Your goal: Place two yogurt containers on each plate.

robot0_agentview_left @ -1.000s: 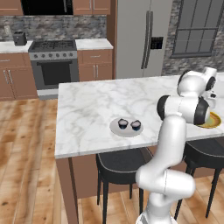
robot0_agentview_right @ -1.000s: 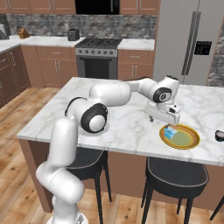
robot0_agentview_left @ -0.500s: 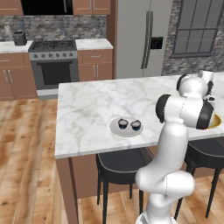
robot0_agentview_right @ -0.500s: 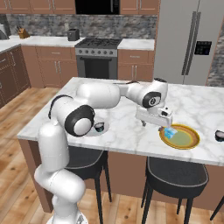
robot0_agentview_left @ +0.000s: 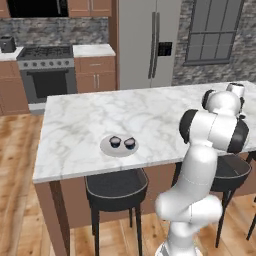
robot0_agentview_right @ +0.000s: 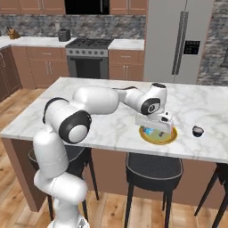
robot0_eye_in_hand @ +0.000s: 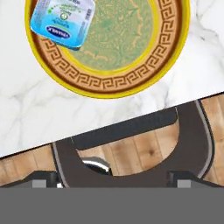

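The light blue yogurt container point(robot0_eye_in_hand: 63, 22) has been set on the gold-rimmed plate point(robot0_eye_in_hand: 131, 78); gripper point(robot0_agentview_right: 156, 126) state cannot be told. 1 more is needed there.

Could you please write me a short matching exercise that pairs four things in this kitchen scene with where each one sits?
Things:
1. light blue yogurt container
2. two dark yogurt containers
3. lone dark yogurt container
4. hand

Places:
A. on the bare marble counter
B. on the gold-rimmed plate
C. above the gold-rimmed plate
D. on the pale plate

Pairs: 1-B, 2-D, 3-A, 4-C
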### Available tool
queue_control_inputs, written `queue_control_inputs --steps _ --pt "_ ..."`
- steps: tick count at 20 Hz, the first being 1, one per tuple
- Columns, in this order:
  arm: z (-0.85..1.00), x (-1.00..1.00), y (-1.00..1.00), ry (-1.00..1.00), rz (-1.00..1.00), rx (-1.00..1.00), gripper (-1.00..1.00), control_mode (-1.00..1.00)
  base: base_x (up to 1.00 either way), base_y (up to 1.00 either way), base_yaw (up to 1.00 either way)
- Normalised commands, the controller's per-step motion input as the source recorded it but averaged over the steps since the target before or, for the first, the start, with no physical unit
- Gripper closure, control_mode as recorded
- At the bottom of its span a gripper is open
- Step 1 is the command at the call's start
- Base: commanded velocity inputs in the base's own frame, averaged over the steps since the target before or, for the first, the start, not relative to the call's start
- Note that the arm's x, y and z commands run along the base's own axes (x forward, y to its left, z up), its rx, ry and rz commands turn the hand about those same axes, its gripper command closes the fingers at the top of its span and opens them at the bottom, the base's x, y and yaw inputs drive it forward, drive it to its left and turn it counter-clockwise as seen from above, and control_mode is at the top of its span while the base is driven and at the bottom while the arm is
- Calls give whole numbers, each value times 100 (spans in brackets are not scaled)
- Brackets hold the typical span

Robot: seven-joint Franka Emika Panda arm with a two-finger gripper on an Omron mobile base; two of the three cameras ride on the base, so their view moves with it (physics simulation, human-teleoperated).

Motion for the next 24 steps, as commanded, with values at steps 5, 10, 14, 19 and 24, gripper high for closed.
queue_control_inputs --steps 5,10,14,19,24 --pt "0 0 0 0 0 0 -100 100 31 -92 0" --pt "0 0 0 0 0 0 -100 100 19 -100 0" --pt "0 0 0 0 0 0 -100 100 40 -91 1" --pt "0 0 0 0 0 0 -100 100 75 -24 11" --pt "-30 79 28 19 18 0 -100 -100 0 0 0"
